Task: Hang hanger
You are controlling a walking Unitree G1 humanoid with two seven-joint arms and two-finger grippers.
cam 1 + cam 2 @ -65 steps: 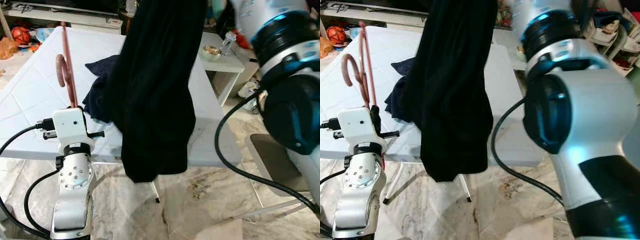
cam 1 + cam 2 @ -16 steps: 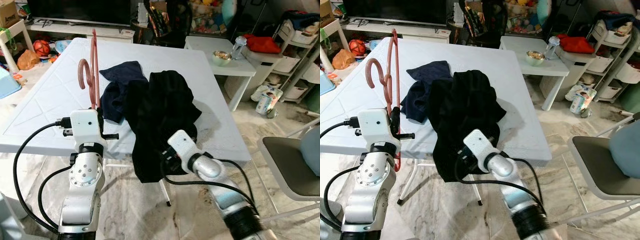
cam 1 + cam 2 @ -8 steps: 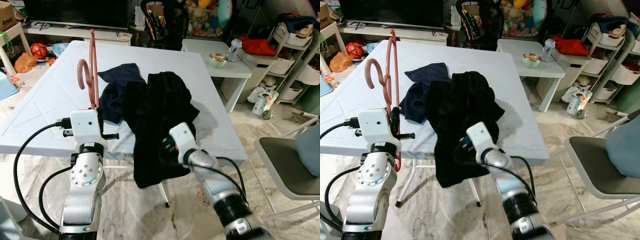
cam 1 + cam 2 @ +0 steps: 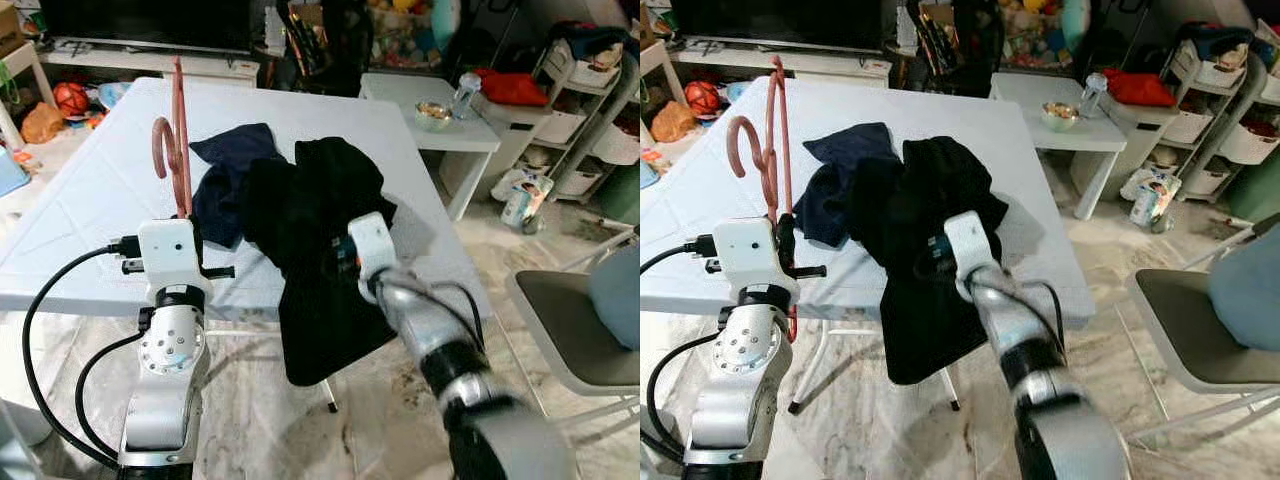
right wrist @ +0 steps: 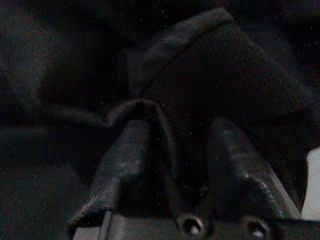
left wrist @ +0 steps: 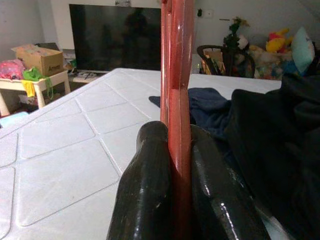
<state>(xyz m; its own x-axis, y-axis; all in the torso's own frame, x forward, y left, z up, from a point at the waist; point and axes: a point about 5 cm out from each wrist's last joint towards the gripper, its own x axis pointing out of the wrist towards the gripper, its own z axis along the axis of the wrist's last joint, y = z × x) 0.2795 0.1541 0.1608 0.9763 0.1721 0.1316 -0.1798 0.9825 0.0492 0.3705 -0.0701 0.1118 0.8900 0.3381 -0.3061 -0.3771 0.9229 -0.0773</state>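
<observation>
Left wrist view shows your left pincer [image 6: 180,165] clamping the red hanger [image 6: 176,75] upright, so keep it steady while the right pincer [image 5: 170,150], pinching a fold of the black garment [image 4: 320,230], lowers the cloth onto the desk [image 4: 90,200] toward ten o'clock.

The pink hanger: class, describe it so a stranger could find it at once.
Start at the large white table. At its near edge the left tool is shut on the thin pink plastic hanger, holding it upright. Its curled hook sets it apart from the dark navy cloth and black garment beside it.
</observation>
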